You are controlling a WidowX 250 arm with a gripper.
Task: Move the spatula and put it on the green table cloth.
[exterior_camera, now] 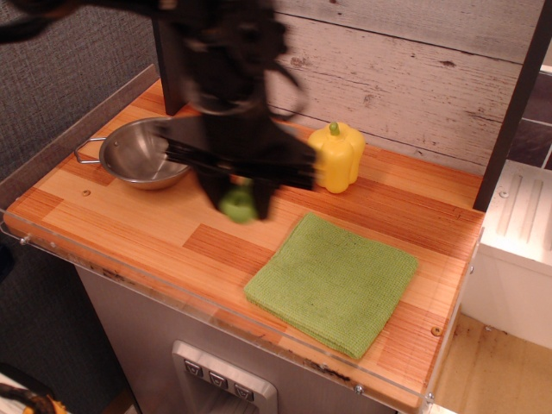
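One blurred black tool (235, 200) hung above the desk (129, 233), clenched on the spatula (237, 203), of which only the lime-green handle end showed between its fingers. Just beyond its lower right lay the green table cloth (336, 280), flat. A yellow pepper (338, 156) stood behind it, a metal bowl (142, 155) off to its left.

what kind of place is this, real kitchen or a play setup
Most likely a toy or mock kitchen used as a robot test bench. A plastic-looking yellow bell pepper, a small metal bowl and a green table cloth sit on a wooden counter with a clear plastic edge, against a whitewashed plank wall.
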